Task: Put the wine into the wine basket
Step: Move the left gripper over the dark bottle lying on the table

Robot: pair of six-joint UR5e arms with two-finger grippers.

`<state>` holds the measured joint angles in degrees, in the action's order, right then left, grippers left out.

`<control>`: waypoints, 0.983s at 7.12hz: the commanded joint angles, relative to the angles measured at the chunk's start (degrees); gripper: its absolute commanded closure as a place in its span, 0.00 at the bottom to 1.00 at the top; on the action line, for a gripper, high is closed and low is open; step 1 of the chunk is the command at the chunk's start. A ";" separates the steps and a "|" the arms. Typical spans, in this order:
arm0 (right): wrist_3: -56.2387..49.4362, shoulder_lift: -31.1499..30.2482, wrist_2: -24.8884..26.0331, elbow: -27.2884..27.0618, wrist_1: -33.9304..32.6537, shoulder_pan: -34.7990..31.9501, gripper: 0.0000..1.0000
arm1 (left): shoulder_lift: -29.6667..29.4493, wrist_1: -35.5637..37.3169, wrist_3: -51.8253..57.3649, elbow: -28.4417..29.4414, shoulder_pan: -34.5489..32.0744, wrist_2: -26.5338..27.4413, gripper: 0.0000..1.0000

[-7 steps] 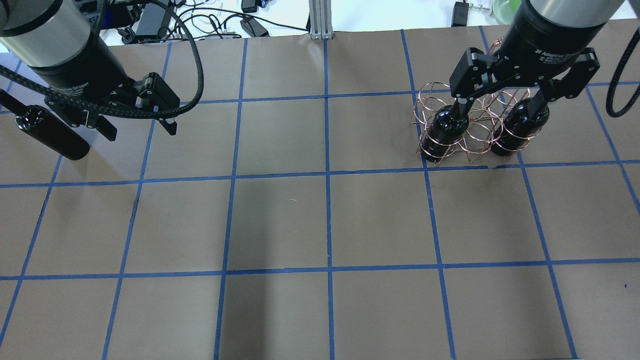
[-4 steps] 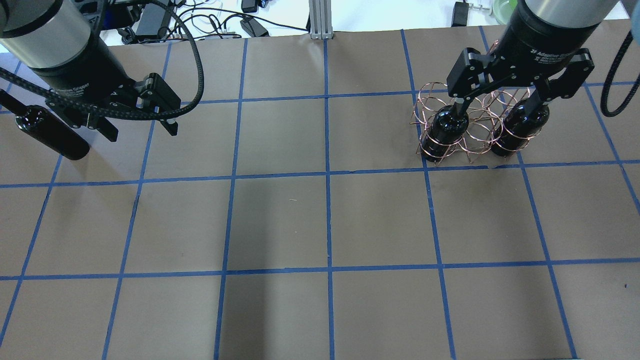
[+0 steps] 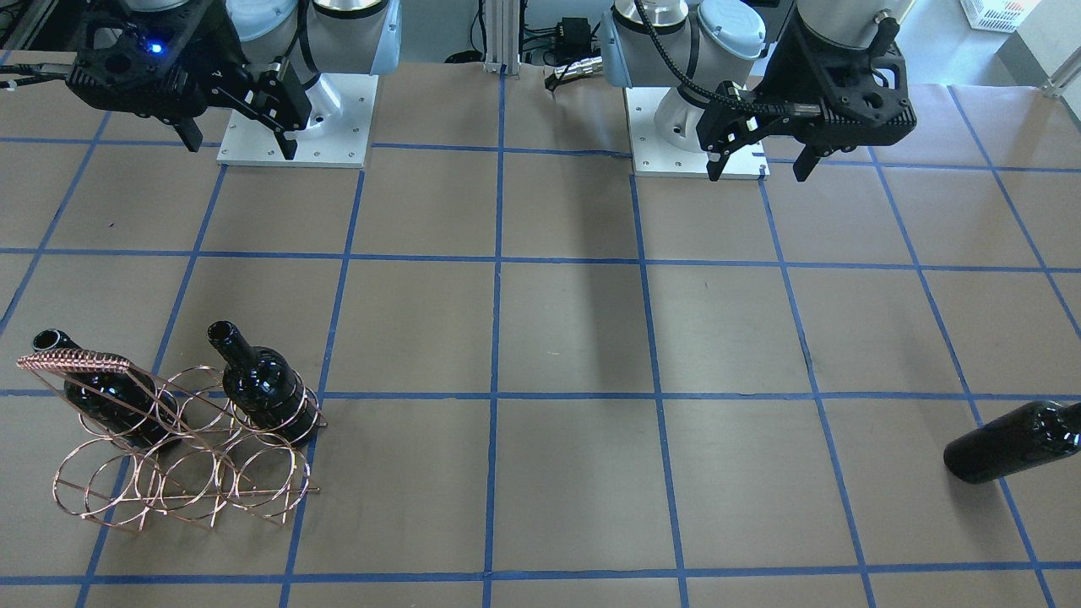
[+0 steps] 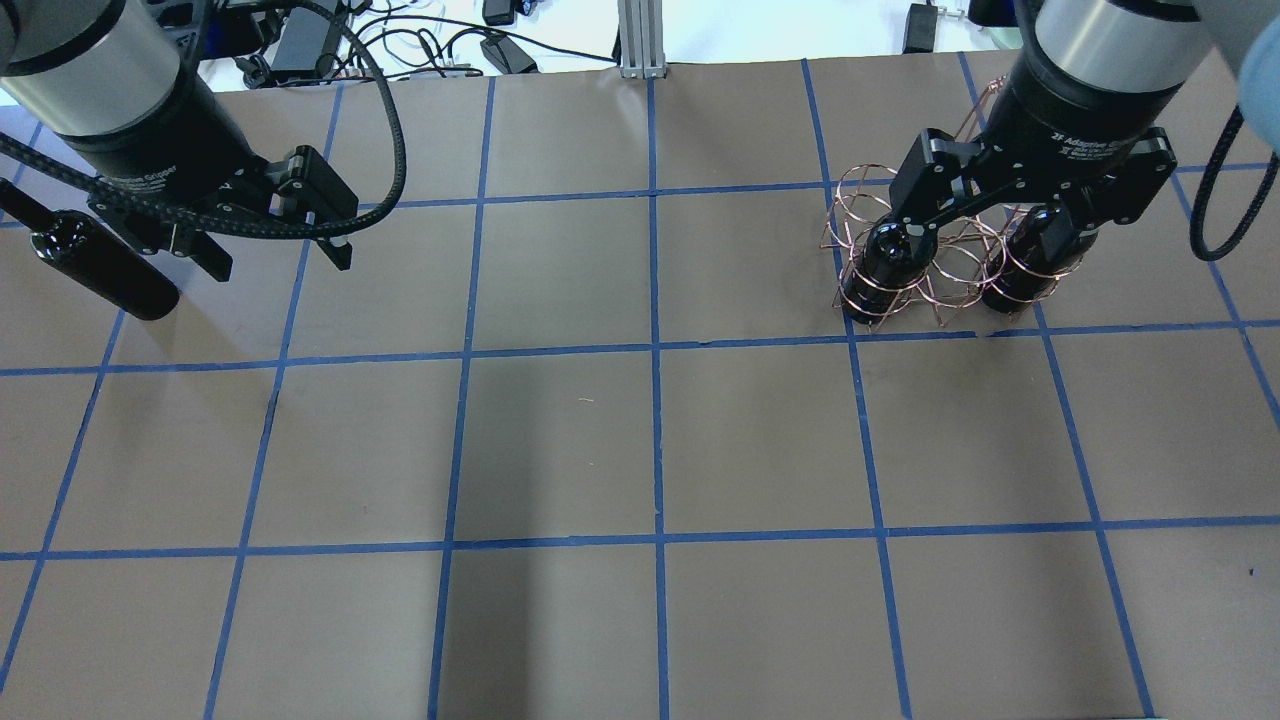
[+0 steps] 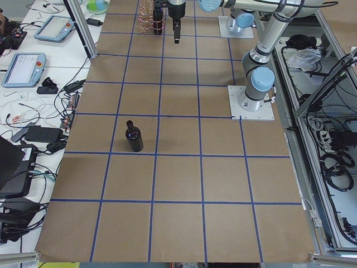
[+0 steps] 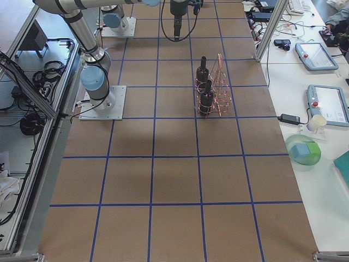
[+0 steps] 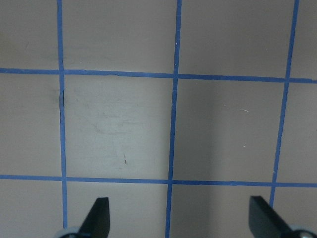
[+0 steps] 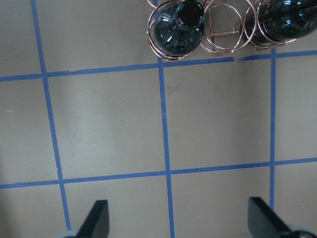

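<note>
The copper wire wine basket (image 4: 935,262) (image 3: 181,469) stands at the far right of the table. Two black wine bottles (image 3: 263,390) (image 3: 105,395) stand neck-up in its rings. A third wine bottle (image 4: 100,265) (image 3: 1009,443) (image 5: 134,139) stands upright on the table at the far left. My right gripper (image 4: 988,232) (image 3: 239,143) hangs open and empty, high above the basket. Its wrist view shows the basket (image 8: 224,30) at the top edge. My left gripper (image 4: 278,260) (image 3: 756,167) is open and empty too, raised just right of the loose bottle.
Brown paper with a blue tape grid (image 4: 655,350) covers the table. Cables and power bricks (image 4: 420,45) lie past the far edge. Both arm bases (image 3: 296,118) (image 3: 697,127) sit on white plates on the robot's side. Tablets and a green bowl (image 6: 302,150) lie on side benches.
My right gripper has shifted slightly toward the robot in the overhead view and now covers the necks of both bottles in the basket. The left arm and all bottles have stayed put.
</note>
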<state>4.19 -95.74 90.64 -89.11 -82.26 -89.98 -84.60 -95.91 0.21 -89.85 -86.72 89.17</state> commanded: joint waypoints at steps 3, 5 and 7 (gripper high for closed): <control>-0.05 0.21 -0.11 -0.54 0.08 -0.02 0.00 | -0.21 0.02 -0.91 0.82 0.84 -0.22 0.00; 0.12 0.73 -0.20 -0.80 0.00 -0.02 0.00 | -0.30 0.37 1.35 0.91 3.11 -0.31 0.00; 0.12 1.34 -0.20 -0.80 -0.18 -0.02 0.00 | 0.05 3.09 9.61 0.91 7.07 0.12 0.00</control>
<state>4.30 -94.88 90.44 -89.88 -82.34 -90.00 -84.64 -94.26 6.22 -88.96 -81.76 89.14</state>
